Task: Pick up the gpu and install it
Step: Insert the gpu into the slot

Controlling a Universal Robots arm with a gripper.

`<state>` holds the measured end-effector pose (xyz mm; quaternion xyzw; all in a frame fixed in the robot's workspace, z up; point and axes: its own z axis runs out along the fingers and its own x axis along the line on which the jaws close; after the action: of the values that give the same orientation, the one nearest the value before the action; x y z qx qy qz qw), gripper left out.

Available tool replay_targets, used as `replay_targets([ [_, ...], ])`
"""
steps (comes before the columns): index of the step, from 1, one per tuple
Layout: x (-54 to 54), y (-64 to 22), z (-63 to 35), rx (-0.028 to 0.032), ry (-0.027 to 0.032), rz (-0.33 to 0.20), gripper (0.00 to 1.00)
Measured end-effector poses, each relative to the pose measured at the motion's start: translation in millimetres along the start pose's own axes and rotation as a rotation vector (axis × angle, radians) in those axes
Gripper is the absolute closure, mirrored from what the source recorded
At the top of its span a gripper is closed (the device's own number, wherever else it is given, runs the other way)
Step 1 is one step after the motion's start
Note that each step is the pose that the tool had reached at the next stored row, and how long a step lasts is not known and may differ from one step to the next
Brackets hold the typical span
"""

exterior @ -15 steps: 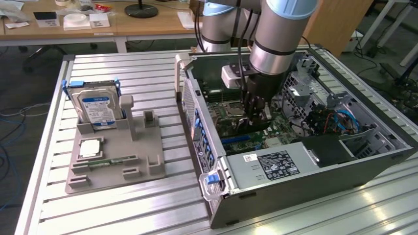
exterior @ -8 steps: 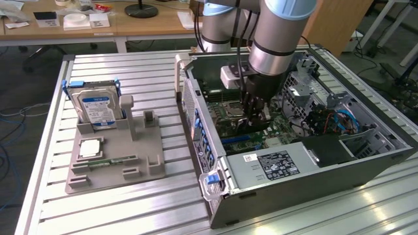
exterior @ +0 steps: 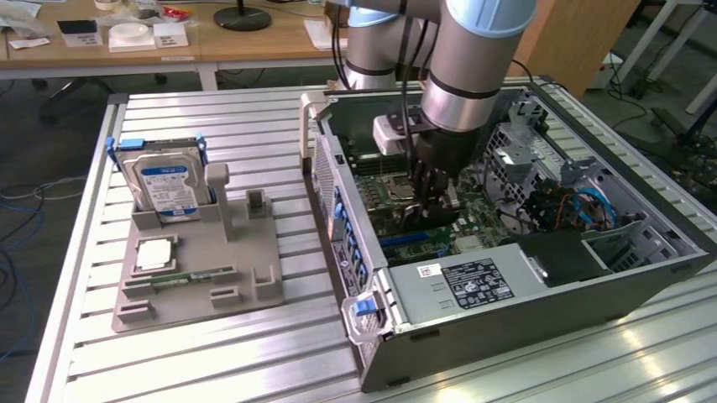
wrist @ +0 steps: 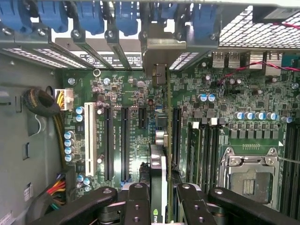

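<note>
My gripper (exterior: 431, 195) reaches down inside the open computer case (exterior: 627, 290), over the motherboard (exterior: 387, 180). In the wrist view my gripper (wrist: 161, 197) is shut on the gpu (wrist: 158, 161), which I see edge-on as a thin upright card. Its silver bracket (wrist: 158, 51) sits against the rear slot openings of the case. The card stands over the motherboard (wrist: 234, 93), in line with the long black expansion slots (wrist: 124, 140). Its lower edge is hidden, so I cannot tell whether it is seated in a slot. In the exterior view the gpu (exterior: 417, 220) is a dark shape under the fingers.
A grey holder (exterior: 196, 290) on the slatted table at the exterior view's left carries a hard drive (exterior: 166, 180), a processor (exterior: 157, 254) and a memory stick (exterior: 185, 275). The power supply (exterior: 476, 281) and cables (exterior: 577, 210) crowd the case. A cable bundle (wrist: 44, 105) lies beside the slots.
</note>
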<state>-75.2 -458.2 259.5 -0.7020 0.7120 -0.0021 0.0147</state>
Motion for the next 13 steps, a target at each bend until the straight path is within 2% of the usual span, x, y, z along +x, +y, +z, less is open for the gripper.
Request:
replay_targets([
  [13, -0.7, 1.4, 1.3, 0.0002, 0.0000, 0.000, 0.73],
])
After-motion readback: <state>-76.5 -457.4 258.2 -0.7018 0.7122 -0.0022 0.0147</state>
